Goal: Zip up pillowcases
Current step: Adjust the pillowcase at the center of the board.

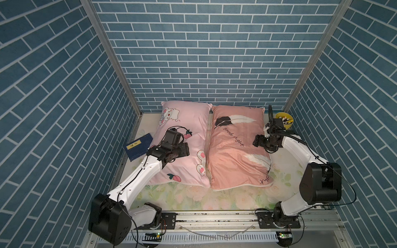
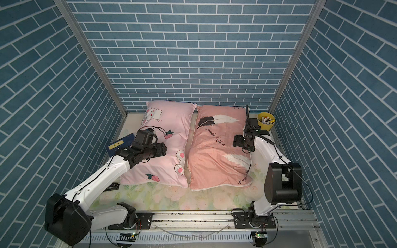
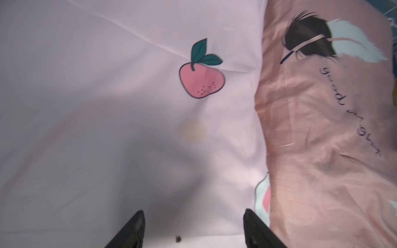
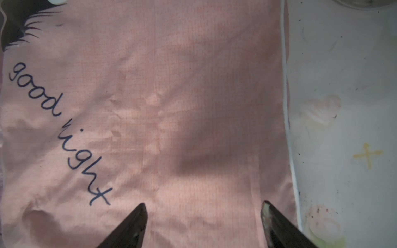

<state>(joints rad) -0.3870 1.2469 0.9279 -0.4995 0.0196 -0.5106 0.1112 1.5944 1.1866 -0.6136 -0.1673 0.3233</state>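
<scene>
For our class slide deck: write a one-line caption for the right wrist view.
Open right end effector over the salmon "good night" pillowcase, near its white-piped edge.

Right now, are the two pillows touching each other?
Touching. The top right view shows the light pink pillowcase and salmon pillowcase meeting only at their far corners, with a narrow gap along most of their length.
</scene>
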